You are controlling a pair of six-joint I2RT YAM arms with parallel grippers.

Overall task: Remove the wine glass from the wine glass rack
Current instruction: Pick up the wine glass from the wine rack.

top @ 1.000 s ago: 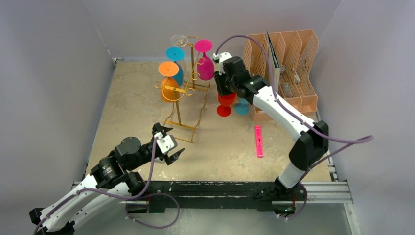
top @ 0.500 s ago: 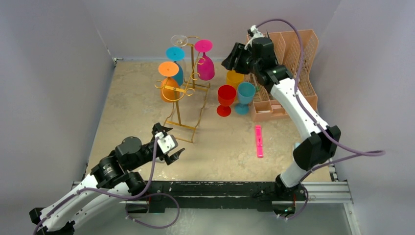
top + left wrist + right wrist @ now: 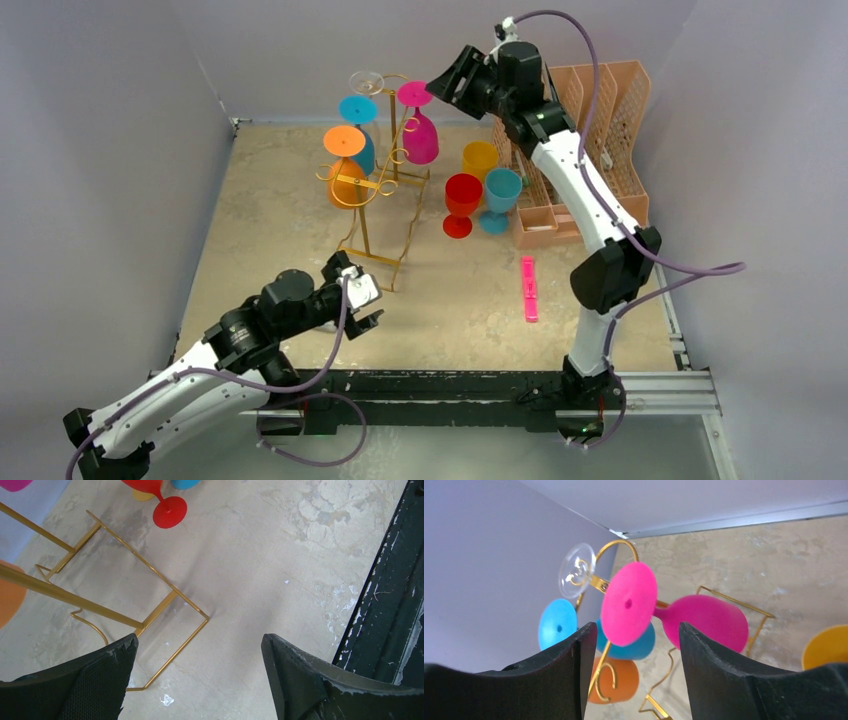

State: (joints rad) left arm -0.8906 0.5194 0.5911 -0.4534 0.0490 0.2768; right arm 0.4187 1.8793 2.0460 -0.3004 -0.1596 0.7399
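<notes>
The gold wire wine glass rack (image 3: 378,190) stands at the middle back of the table. Hanging upside down on it are an orange wine glass (image 3: 345,170), a blue one (image 3: 358,128), a magenta one (image 3: 420,130) and a clear one (image 3: 366,81). My right gripper (image 3: 447,88) is open, level with the rack's top, just right of the magenta glass's foot (image 3: 629,602), which shows ahead between the fingers (image 3: 636,630) without touching them. My left gripper (image 3: 362,300) is open and empty, well above the table in front of the rack.
A red glass (image 3: 462,203), a teal glass (image 3: 501,197) and a yellow glass (image 3: 480,158) stand upright right of the rack. A peach perforated organiser (image 3: 600,120) fills the back right. A pink bar (image 3: 528,288) lies on the table. Walls close in the back and sides.
My right gripper has risen from the red glass and moved back to the magenta glass's foot, opening wider. My left arm has sunk a little.
</notes>
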